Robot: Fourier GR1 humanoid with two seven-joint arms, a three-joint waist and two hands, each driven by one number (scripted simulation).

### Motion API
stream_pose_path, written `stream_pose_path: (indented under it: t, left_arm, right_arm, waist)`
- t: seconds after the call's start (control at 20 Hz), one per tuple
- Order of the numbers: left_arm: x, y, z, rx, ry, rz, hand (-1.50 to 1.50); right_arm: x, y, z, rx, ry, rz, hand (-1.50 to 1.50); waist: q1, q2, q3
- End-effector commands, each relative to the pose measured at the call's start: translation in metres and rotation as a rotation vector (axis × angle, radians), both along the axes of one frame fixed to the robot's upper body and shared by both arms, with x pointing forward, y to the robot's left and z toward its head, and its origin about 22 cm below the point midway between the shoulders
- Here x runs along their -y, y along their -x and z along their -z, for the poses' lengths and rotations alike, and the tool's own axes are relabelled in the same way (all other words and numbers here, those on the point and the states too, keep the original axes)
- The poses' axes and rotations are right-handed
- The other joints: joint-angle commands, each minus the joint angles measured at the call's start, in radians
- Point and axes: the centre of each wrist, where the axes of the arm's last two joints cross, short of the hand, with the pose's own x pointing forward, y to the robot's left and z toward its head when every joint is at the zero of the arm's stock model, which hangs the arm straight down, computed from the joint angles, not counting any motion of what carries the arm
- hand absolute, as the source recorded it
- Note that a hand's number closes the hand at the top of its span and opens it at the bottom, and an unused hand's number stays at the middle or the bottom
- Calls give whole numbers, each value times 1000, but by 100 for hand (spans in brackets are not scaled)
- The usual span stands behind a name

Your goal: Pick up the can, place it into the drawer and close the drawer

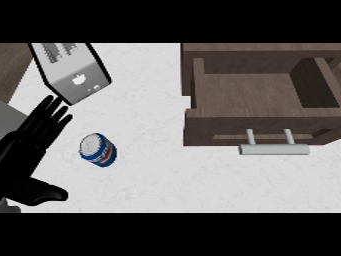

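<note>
**Can untouched, drawer open and waiting**

Nothing of the task looks done so far, judging from how things lie.

At the left edge, the left hand comes in from the lower corner, its fingers straight and spread wide, the thumb out to the side, holding nothing. It sits just beside the can but apart from it; a strip of bare counter shows between the palm and the can. Beyond the fingertips, at the far left, a grey box lies tilted on the counter.

The can stands on the counter, left of centre, well apart from the drawer and not in any hand.

To the right, the drawer is pulled out of its wooden cabinet, its tray bare as far as can be seen, with the pale handle on its near face.

The right hand does not show at all.

Left to do, then: close the fingers round the can, lift it, carry it right and set it inside the tray, then push the drawer shut. The whole sequence seems ahead, with the grasp as the step in hand.
</note>
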Motion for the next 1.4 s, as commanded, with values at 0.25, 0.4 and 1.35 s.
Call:
stream_pose_path:
  t: [0.25,0.4,1.35]
  left_arm:
    - [20,-15,39,-38,-45,-35,-150]
    - [3,-6,73,-45,-57,-70,-150]
    - [-39,-25,146,-86,-83,-127,-150]
  right_arm:
    - [7,15,-10,14,5,-4,-150]
    - [15,19,-7,2,-3,2,-150]
    - [3,27,-26,18,2,-4,-150]
  waist:
    - [0,-1,0]
    - [0,0,0]
    - [-2,0,0]
